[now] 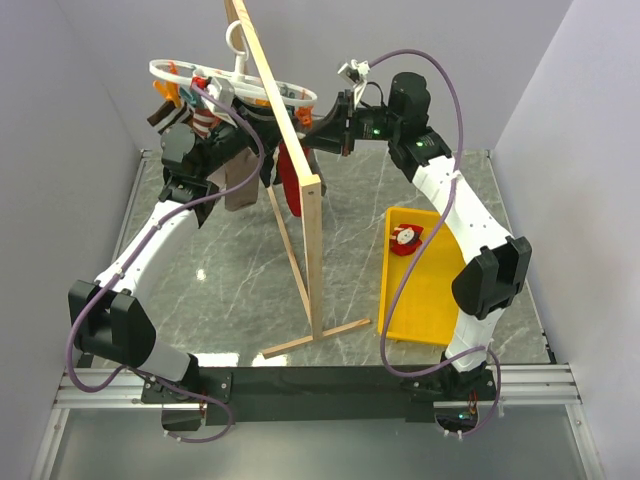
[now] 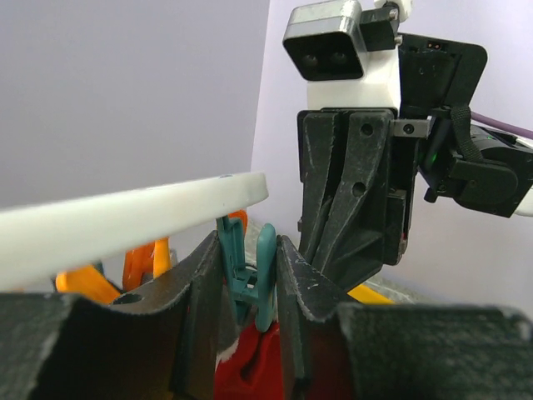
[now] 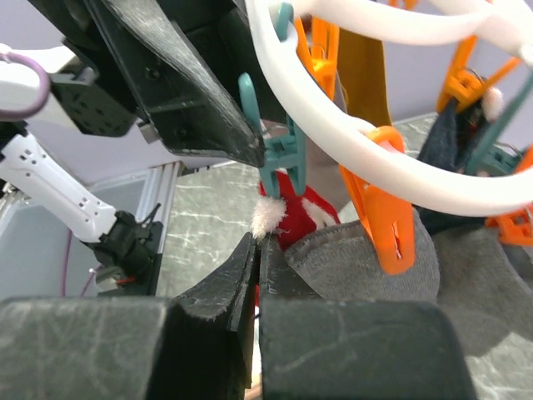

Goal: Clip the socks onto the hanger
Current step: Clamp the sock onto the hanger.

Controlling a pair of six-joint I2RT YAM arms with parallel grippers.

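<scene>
- Up high, near the table's [image 1: 230, 280] back edge, my left claw [image 2: 248, 247] is clenched on a teal clip [image 2: 265, 275]. Its ribbed black fingers [image 2: 200, 300] squeeze the clip's smooth plastic levers from both sides.
- That clip hangs from the hanger [image 2: 125, 218], a glossy white plastic frame of curved oval rings.
- Opposite it, my right claw [image 3: 256, 246] has its two flat, scuffed fingers pressed together on the red sock [image 3: 293, 218]. Red fabric shows in the thin slit between them.
- The red sock is soft and bright, with a fuzzy white cuff. The cuff touches my right fingertips, just below the teal clip's lower end.
- Beside it, a wedge-shaped orange clip [image 3: 383, 221] grips a grey sock [image 3: 375, 267] of fine knit.
- A flat mustard sock [image 3: 366, 75] hangs behind the ring.
- From above, the hanger sits at the top of a tall wooden rack [image 1: 312, 250] made of slim pale slats.
- The second red sock [image 1: 405, 238] lies crumpled at the far end of a rectangular yellow tray [image 1: 430, 300]. The tray rests on the grey, marble-patterned table, well apart from the hanger.
</scene>
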